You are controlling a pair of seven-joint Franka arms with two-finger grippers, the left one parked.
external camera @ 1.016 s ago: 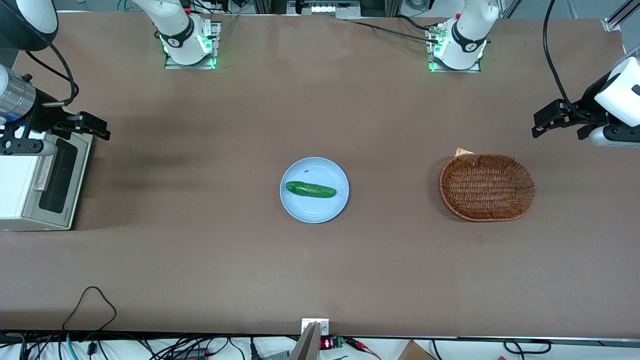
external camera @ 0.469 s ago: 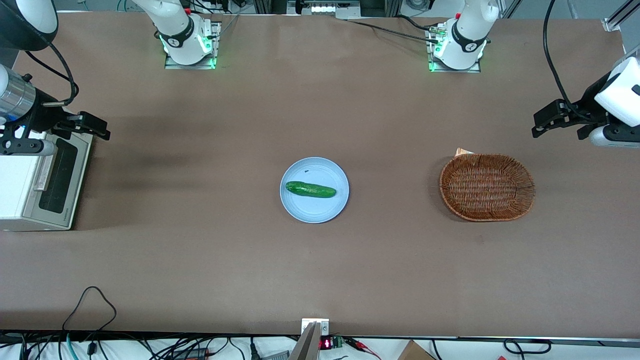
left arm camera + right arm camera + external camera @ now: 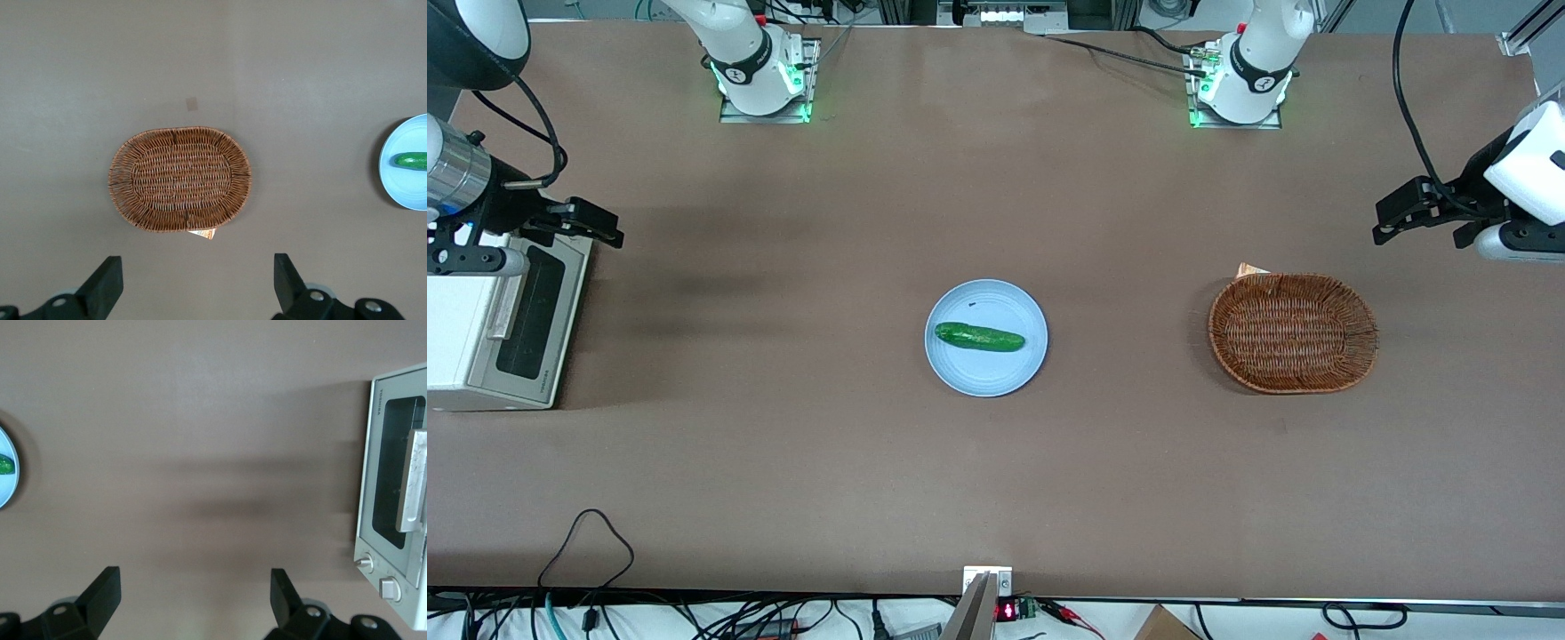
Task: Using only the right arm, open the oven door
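The white oven (image 3: 463,333) stands at the working arm's end of the table, its door (image 3: 534,324) closed, with a dark window and a silver bar handle (image 3: 505,307). The right arm's gripper (image 3: 596,229) hovers above bare table in front of the oven's door, apart from the handle. In the right wrist view the gripper (image 3: 193,597) is open, with bare table between its fingers (image 3: 100,593). That view also shows the door (image 3: 393,493), the handle (image 3: 413,480) and two knobs (image 3: 363,563).
A light blue plate (image 3: 1009,373) with a green cucumber (image 3: 978,337) sits mid-table. A brown wicker basket (image 3: 1294,332) lies toward the parked arm's end. Both arm bases (image 3: 760,80) stand along the table edge farthest from the front camera.
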